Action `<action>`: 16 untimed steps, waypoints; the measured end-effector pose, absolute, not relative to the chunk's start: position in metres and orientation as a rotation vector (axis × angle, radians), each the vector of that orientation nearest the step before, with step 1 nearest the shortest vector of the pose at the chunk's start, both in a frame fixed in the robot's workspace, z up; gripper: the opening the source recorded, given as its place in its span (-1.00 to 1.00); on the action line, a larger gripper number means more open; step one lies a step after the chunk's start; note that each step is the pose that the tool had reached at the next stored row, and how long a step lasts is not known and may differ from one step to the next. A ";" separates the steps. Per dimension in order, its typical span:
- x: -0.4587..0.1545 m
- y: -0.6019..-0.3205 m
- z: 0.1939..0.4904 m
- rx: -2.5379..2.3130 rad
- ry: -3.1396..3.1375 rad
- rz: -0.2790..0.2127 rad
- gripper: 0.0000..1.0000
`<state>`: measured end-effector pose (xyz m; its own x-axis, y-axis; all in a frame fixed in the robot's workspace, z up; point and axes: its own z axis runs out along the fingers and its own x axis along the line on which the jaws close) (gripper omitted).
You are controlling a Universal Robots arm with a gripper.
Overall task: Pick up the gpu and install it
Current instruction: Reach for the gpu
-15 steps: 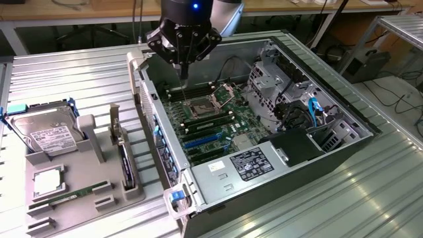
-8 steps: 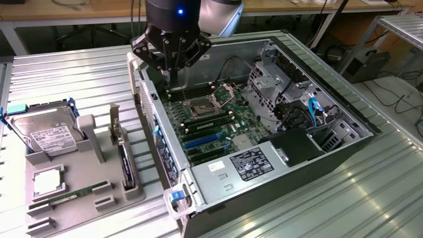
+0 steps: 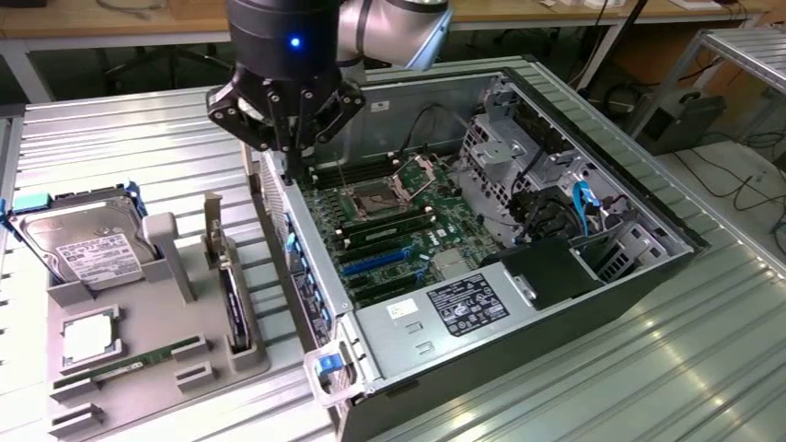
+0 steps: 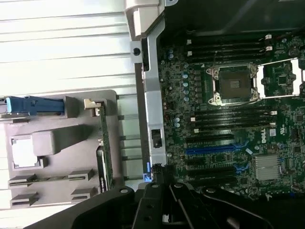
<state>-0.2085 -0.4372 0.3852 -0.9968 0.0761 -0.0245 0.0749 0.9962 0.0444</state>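
The gpu (image 3: 236, 304) stands on its edge in a slot of the grey holder tray (image 3: 166, 295), its silver bracket toward the far end. The wrist view has the gpu (image 4: 104, 143) as a thin green-edged card in the tray. My gripper (image 3: 289, 161) hangs over the near-left wall of the open computer case (image 3: 614, 184), above and behind the card and apart from it. Its fingers look closed together with nothing between them. From the wrist, the gripper (image 4: 158, 183) sits over the case wall beside the motherboard (image 4: 228, 119) and its blue slots (image 4: 214, 150).
In the holder also sit a silver hard drive (image 3: 86, 249), a square chip (image 3: 88, 336) and a narrow green memory stick (image 3: 129, 359). The case lies on a ribbed metal table (image 3: 614, 368). Cables and drive cages (image 3: 553, 184) crowd the case's right side.
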 end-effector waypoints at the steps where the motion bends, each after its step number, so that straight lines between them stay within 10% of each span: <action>1: -0.213 -0.438 0.384 0.118 3.113 0.067 -0.79; 16: -0.279 -0.451 0.364 0.118 3.113 0.066 -0.79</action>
<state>-0.2790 -0.4508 0.3642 -0.9968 0.0761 -0.0242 0.0750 0.9962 0.0436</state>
